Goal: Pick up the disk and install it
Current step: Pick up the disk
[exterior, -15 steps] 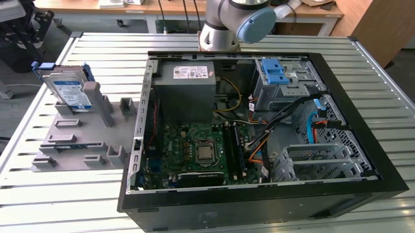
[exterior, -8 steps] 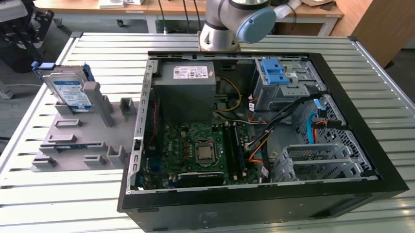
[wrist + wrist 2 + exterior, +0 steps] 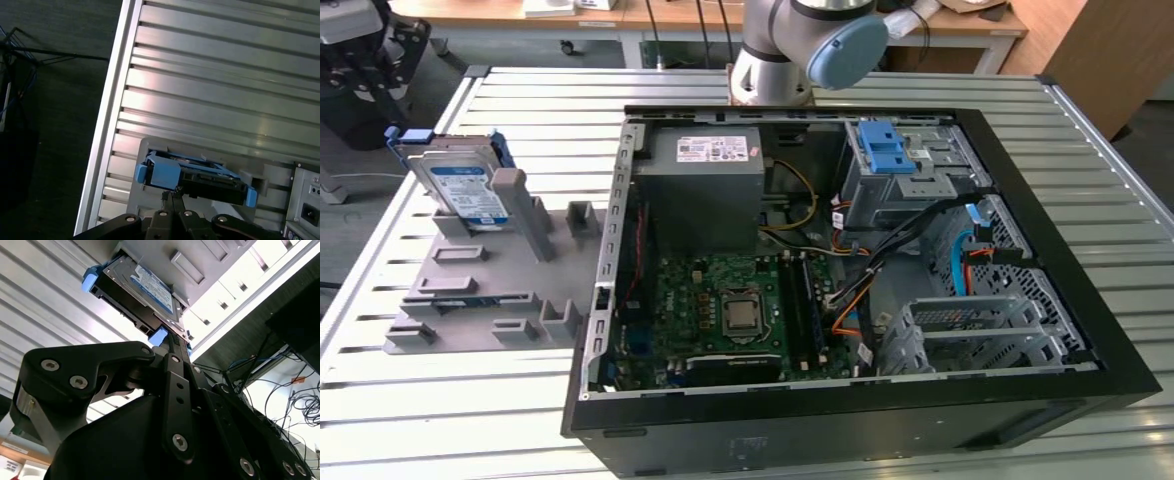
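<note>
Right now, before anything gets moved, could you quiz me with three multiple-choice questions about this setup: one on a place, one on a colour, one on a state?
1. Where is the disk?
A. Standing in the grey holder on the table, at the exterior view's left of the computer
B. Inside the computer
C. On the floor

2. What colour are the disk's plastic rails?
A. Red
B. Blue
C. Yellow

3. What state is the computer in?
A. Shut with a side panel
B. Wrapped in cloth
C. Open, with its circuit board showing

Answers:
1 A: the exterior view shows the disk upright in the holder.
2 B: the rail ends are blue in the second wrist view.
3 C: the board lies bare in the exterior view.
</note>
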{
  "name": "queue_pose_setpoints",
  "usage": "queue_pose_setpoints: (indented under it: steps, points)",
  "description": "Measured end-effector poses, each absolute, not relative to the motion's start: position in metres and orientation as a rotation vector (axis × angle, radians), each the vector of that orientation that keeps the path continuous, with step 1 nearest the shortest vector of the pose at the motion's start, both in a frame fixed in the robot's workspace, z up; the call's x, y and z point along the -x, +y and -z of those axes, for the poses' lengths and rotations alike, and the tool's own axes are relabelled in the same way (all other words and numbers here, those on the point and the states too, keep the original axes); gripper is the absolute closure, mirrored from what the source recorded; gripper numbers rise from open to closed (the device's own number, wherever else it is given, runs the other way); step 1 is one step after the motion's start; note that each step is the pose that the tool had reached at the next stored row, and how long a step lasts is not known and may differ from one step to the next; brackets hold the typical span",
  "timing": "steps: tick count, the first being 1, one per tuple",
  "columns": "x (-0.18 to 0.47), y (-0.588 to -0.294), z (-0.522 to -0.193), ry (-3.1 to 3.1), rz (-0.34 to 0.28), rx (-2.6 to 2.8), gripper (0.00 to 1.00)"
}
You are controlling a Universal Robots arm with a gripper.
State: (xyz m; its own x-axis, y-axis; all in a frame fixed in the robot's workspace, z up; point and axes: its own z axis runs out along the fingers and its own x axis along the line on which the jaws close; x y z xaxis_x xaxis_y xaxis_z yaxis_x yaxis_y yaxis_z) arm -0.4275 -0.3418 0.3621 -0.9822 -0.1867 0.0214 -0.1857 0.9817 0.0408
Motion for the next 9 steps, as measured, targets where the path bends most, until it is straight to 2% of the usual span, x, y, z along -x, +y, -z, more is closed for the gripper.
queue_pose_setpoints:
  steps: [9]
  points:
    - [0.4275, -0.3418, -0.3621, -3.092, 0.059, -0.378, 0.89]
